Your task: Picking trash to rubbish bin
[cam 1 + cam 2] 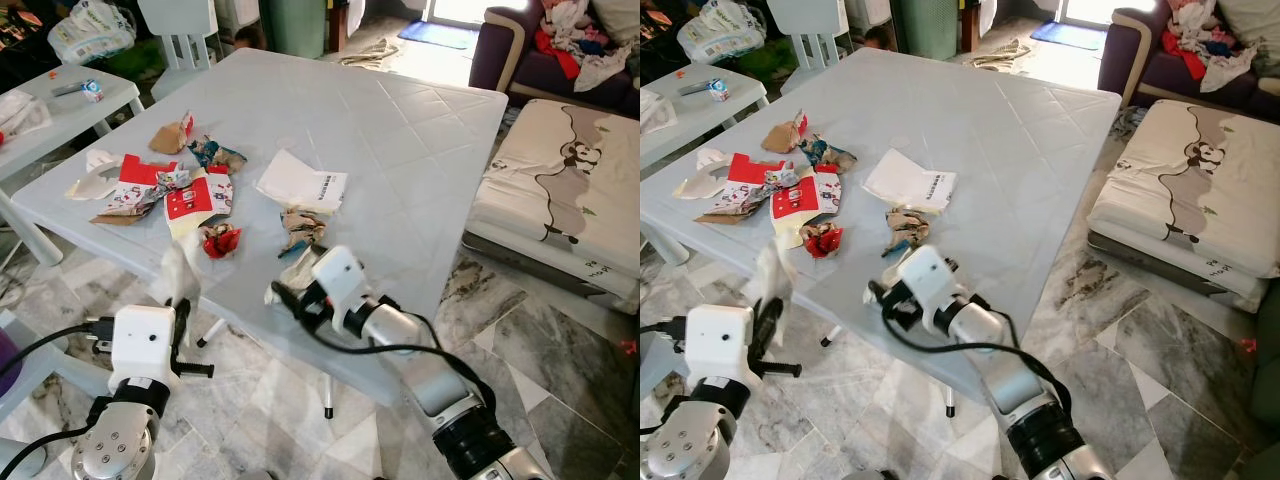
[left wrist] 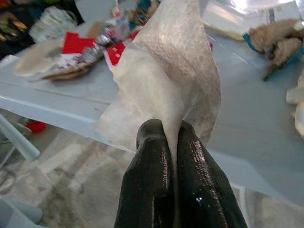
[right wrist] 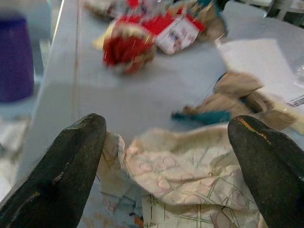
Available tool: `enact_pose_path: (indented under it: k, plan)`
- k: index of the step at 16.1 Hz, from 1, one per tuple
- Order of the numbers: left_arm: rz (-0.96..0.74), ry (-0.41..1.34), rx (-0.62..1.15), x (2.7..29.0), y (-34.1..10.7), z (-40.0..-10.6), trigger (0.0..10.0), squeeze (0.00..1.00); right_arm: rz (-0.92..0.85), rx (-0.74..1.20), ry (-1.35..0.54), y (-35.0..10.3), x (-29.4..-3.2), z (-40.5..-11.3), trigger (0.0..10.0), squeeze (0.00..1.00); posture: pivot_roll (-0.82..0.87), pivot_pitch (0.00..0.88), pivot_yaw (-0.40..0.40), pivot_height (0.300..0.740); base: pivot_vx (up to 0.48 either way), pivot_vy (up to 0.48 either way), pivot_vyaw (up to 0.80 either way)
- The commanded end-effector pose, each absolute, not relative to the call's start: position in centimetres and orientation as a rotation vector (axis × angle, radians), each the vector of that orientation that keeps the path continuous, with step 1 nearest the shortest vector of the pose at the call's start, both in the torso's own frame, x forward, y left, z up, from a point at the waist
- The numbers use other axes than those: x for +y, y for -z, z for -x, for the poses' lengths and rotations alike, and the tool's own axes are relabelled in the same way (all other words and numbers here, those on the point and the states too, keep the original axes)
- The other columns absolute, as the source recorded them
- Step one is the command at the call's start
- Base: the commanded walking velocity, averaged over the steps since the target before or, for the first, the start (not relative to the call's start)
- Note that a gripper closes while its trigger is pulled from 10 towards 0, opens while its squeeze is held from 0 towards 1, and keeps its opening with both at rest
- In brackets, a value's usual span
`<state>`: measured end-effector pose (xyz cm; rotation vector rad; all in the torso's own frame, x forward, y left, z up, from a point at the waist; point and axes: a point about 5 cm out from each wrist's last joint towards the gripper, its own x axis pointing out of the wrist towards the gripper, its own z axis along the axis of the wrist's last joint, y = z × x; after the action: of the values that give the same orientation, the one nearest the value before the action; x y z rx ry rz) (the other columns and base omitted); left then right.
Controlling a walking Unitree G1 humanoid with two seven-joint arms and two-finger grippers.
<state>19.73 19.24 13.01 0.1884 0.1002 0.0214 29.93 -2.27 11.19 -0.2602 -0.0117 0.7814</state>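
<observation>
1. Left eye view: I have the left tool (image 1: 181, 300) off the near edge of the pale table (image 1: 400, 130), at about 7 o'clock in the frame, pinched closed on a thin white tissue (image 1: 180, 268) that stands up from the fingertips. The right tool (image 1: 285, 297) sits over the near edge at 6 o'clock, fingers spread around a crumpled printed paper (image 1: 281, 291).
2. Same view, the table's load: a red crumpled wrapper (image 1: 221, 241) at 9 o'clock from the right tool, a brown paper wad (image 1: 302, 228) at 12 o'clock from it, a white sheet with a barcode (image 1: 302, 183) beyond that, and a pile of red-and-white cartons (image 1: 165, 192) toward 10 o'clock.
3. Right eye view: same layout; a panda-print mattress (image 1: 1185, 190) lies on the floor at 3 o'clock.
4. Left wrist view: both black fingers meet, the tissue clamped between them.
5. Right wrist view: fingers wide apart, the printed paper lying between them on the table; whether they touch it I cannot tell.
</observation>
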Motion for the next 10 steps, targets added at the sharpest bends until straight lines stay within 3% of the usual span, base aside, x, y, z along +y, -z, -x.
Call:
enact_pose_path:
  k: [1, 4, 5, 6, 10]
  plan:
    - [-0.203, -0.051, 0.096, 19.6, -13.4, -19.3, 0.0, 0.00, 0.297, -0.011, -0.780, -11.0, -2.1, -30.2, 10.0, 0.00, 0.24, 0.113, -0.024, 0.740, 0.000, 0.000, 0.00]
    - [-0.194, -0.068, 0.101, 19.5, -13.4, -18.9, 0.0, 0.00, 0.343, 0.044, -0.807, -9.6, -2.0, -30.2, 10.0, 0.00, 0.25, 0.118, -0.037, 0.740, 0.000, 0.000, 0.00]
    - [-0.185, -0.066, 0.105, 19.4, -13.4, -18.9, 0.0, 0.00, 0.377, 0.042, -0.805, -9.3, -2.0, -30.2, 1.5, 0.00, 0.25, 0.120, -0.041, 0.740, 0.000, 0.000, 0.00]
    - [-0.178, -0.063, 0.108, 19.3, -13.3, -19.0, 0.0, 0.00, 0.382, 0.051, -0.794, -9.2, -2.0, -30.3, 0.0, 0.00, 0.25, 0.120, -0.044, 0.740, 0.000, 0.000, 0.00]
    - [-0.158, -0.040, 0.108, 18.7, -13.1, -19.7, 0.0, 0.00, 0.422, 0.048, -0.778, -9.2, -2.7, -30.7, 0.0, 0.00, 0.22, 0.116, -0.049, 0.740, 0.000, 0.000, 0.00]
